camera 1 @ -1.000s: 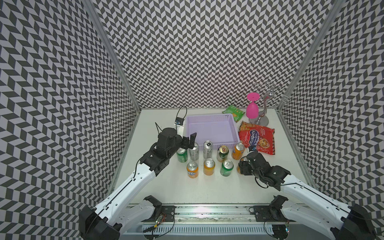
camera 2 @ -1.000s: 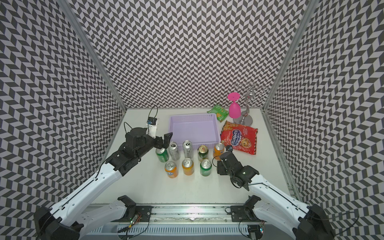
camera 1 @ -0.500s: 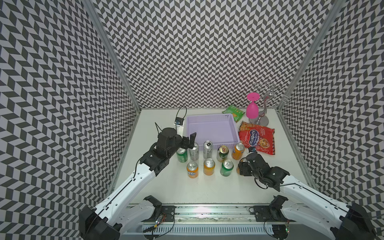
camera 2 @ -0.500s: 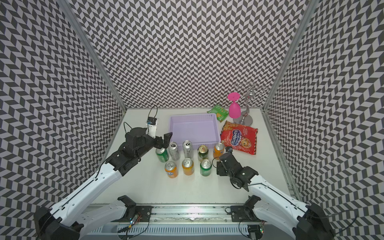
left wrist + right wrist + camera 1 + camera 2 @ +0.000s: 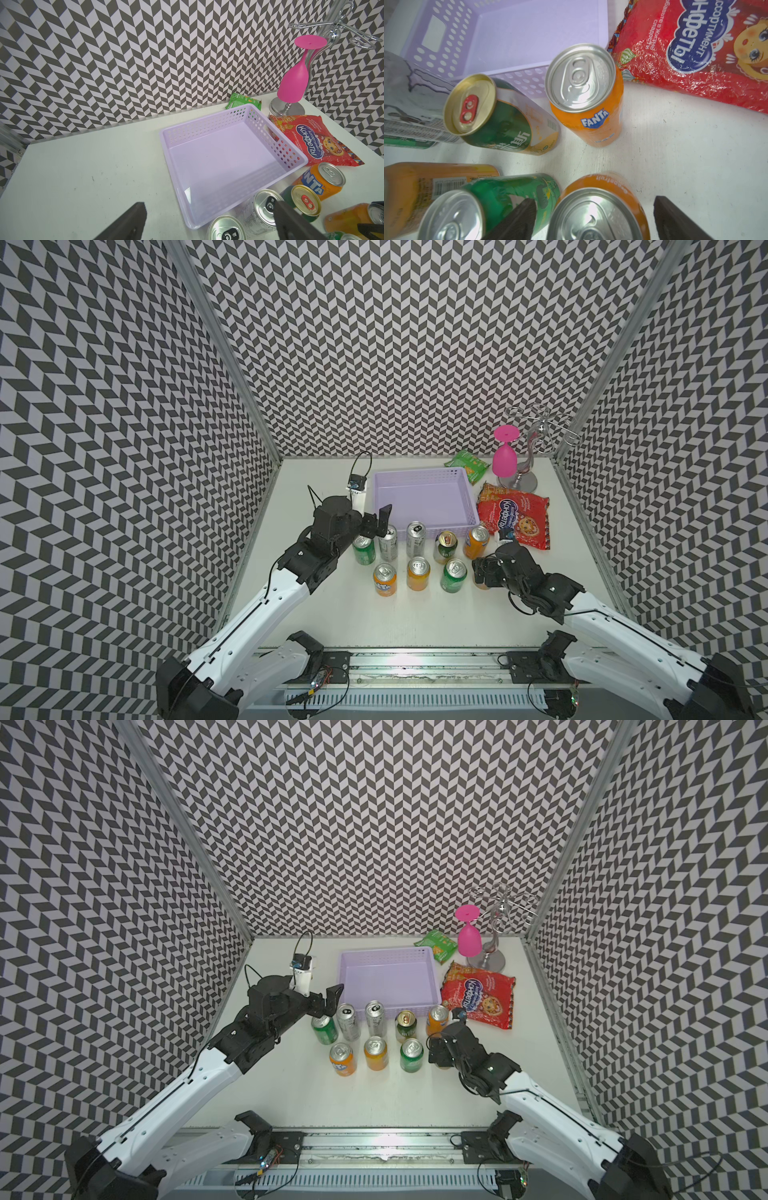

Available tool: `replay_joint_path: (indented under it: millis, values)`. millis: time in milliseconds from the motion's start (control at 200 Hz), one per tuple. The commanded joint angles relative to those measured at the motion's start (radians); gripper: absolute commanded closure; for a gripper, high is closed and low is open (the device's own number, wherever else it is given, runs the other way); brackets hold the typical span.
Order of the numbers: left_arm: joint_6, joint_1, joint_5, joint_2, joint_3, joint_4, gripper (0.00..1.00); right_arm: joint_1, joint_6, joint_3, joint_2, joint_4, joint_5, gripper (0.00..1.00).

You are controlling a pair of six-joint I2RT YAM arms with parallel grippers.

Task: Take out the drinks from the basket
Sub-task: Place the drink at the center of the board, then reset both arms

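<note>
Orange can (image 5: 602, 182) now stands on the white table (image 5: 415, 614) between the right gripper's (image 5: 593, 209) jaws, which have just spread wide and grip nothing. The left gripper (image 5: 374, 526) hovers fully open, empty, at the lavender basket's (image 5: 424, 506) corner. With the basket bare and all nine drinks (image 5: 417, 572) lined up before it, the task looks finished.

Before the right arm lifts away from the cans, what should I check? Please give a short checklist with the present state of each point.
1. The basket holds no drinks: ok.
2. The orange can between the fingers of the right gripper stands upright on the table: ok.
3. Right jaws stand open, with a gap showing on one side of that can: ok.
4. The other finger is clear of the green can beside it: cannot tell.
5. The left gripper is open and empty: ok.
</note>
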Motion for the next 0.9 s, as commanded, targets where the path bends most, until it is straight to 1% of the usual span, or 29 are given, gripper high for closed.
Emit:
replay_joint_path:
  millis: [0,135,280,431,521,631,776,891]
  values:
    - [-0.006,0.008,-0.021,-0.03,-0.002,0.034,0.01,0.007,-0.015,0.049,-0.028,0.014,0.029,0.0]
    - [-0.014,0.01,-0.038,-0.047,-0.008,0.045,0.01,0.007,-0.037,0.084,-0.038,0.009,0.05,0.0]
    - [-0.026,0.013,-0.066,-0.08,-0.023,0.068,0.01,0.008,-0.074,0.114,-0.049,0.046,0.083,0.0]
    - [-0.045,0.016,-0.115,-0.134,-0.054,0.101,0.01,-0.003,-0.143,0.18,-0.037,0.061,0.117,0.0]
    - [-0.063,0.017,-0.161,-0.18,-0.082,0.125,0.01,-0.025,-0.197,0.223,-0.015,0.079,0.118,0.01]
    - [-0.087,0.018,-0.219,-0.256,-0.133,0.161,0.01,-0.088,-0.267,0.25,0.001,0.14,0.091,0.0]
    - [-0.112,0.02,-0.303,-0.354,-0.202,0.206,0.01,-0.228,-0.319,0.247,0.005,0.272,-0.026,0.0]
    - [-0.118,0.021,-0.361,-0.418,-0.244,0.235,0.01,-0.315,-0.345,0.221,0.001,0.393,-0.041,0.01]
